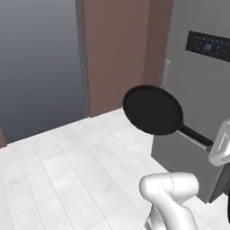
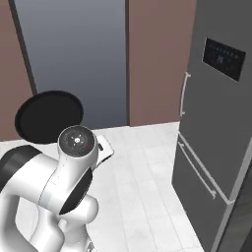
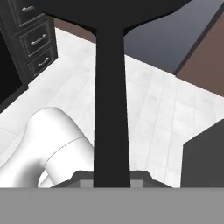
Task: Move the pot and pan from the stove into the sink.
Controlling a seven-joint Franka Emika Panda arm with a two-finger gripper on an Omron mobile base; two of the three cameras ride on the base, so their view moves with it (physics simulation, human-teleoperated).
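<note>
In the hand view the hand [image 3: 112, 183] sits at the bottom centre, clamped on the long straight handle of the pan [image 3: 112, 87], which runs up the middle of the frame to the dark round body along the top edge. The pan looks rigid and probably fairly weighty. Held by the handle's end, its body hangs far out, so it is likely to lever against the grip and may twist if swung fast.

In the left base view the pan [image 1: 152, 110] floats mid-frame above the white tiled floor [image 1: 67, 161], its handle slanting down to the right. Just behind it, at the right, stands the grey refrigerator [image 1: 197, 90], the nearest edge to strike. In the right base view the pan [image 2: 48, 115] is at the left. There is open floor to the left and centre; brown wall panels [image 1: 117, 49] close the far side.
</note>
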